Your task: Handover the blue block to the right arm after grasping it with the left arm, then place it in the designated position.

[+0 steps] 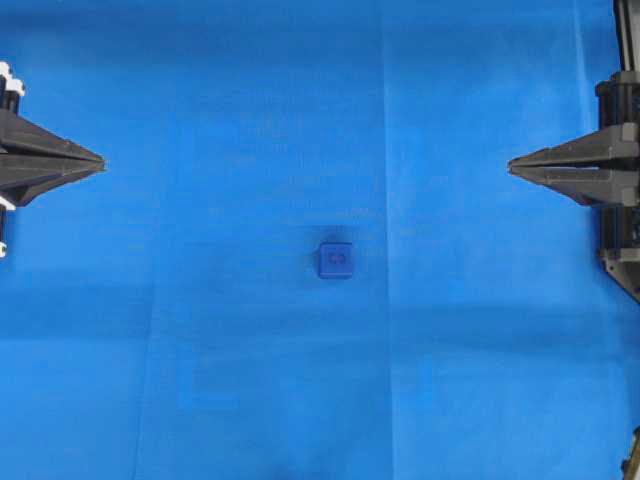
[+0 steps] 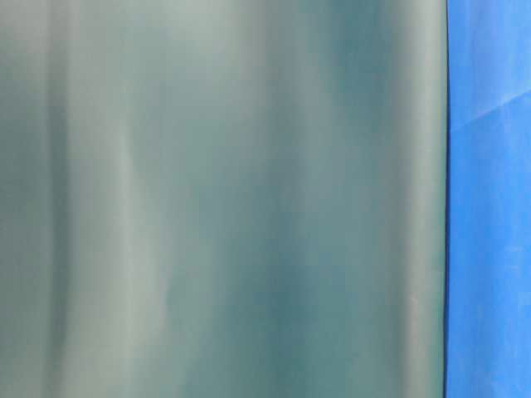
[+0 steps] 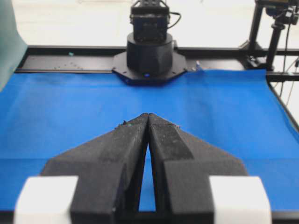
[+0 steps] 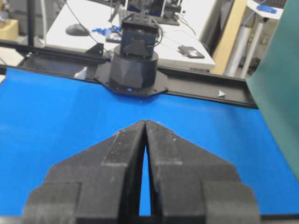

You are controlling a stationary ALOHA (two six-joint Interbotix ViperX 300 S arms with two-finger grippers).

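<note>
This looks like a robot lab. A bright blue cloth [image 1: 200,330] covers the work table, and a black metal frame [image 3: 70,49] runs along its far edge. A round black robot base [image 3: 149,58] is bolted there. Behind it, in the right wrist view, a white desk [image 4: 84,28] holds a computer mouse [image 4: 77,30], loose wires and a small black box [image 4: 190,51]. A green screen [image 4: 278,88] stands at the right. A black stand [image 3: 275,32] holds gear in the left wrist view.
</note>
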